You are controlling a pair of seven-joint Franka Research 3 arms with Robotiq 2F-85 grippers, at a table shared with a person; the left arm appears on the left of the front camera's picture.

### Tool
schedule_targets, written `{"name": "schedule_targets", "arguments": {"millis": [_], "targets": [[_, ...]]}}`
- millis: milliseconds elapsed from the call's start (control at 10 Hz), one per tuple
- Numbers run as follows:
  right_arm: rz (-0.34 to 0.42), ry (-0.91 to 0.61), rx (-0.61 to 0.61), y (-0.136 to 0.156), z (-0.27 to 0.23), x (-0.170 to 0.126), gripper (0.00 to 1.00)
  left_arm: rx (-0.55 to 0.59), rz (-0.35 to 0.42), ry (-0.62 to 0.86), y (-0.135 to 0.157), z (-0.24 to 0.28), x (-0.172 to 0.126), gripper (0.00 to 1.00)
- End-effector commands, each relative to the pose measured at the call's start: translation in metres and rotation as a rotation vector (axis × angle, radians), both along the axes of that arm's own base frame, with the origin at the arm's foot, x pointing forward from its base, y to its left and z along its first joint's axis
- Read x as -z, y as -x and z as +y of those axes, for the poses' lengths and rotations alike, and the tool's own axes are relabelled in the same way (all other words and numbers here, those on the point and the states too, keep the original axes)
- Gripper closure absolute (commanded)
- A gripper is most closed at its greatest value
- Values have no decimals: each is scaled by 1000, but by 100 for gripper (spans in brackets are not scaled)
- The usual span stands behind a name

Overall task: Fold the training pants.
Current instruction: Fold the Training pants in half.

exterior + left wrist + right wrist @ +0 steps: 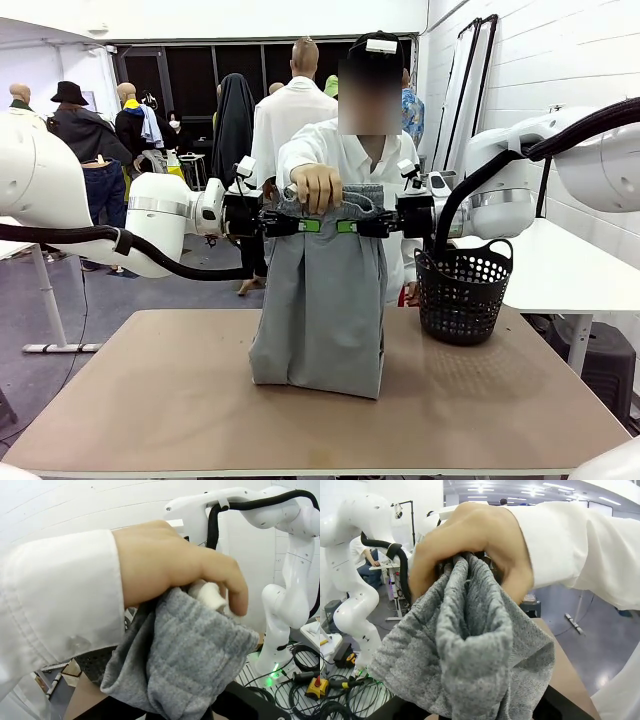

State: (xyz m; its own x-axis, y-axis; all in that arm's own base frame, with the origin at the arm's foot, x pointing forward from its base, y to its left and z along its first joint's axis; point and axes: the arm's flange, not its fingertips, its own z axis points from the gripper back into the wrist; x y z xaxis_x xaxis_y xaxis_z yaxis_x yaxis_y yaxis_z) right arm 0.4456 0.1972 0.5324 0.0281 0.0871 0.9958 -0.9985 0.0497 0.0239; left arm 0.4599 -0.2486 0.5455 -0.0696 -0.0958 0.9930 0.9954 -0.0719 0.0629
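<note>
Above the smooth brown worktop, both tools, left and right, clamp the soft grey jersey training pants at the gathered waistband, their fingertips buried in fabric beneath the person's hand.

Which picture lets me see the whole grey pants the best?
The front view: the training pants hang full length from the top edge down to the table. Both wrist views give close-ups of bunched grey fabric at the top, with the person's hand gripping it.

Both claws clamped, left claw and right claw level, facing inward
</note>
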Motion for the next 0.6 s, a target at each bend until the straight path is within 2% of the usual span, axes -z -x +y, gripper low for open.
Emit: {"name": "schedule_targets", "arguments": {"millis": [0,500], "targets": [[4,-15,12,2,2,-1,100,3,-15,36,4,0,-2,100],[4,-15,12,2,2,-1,100,3,-15,36,4,0,-2,100]]}}
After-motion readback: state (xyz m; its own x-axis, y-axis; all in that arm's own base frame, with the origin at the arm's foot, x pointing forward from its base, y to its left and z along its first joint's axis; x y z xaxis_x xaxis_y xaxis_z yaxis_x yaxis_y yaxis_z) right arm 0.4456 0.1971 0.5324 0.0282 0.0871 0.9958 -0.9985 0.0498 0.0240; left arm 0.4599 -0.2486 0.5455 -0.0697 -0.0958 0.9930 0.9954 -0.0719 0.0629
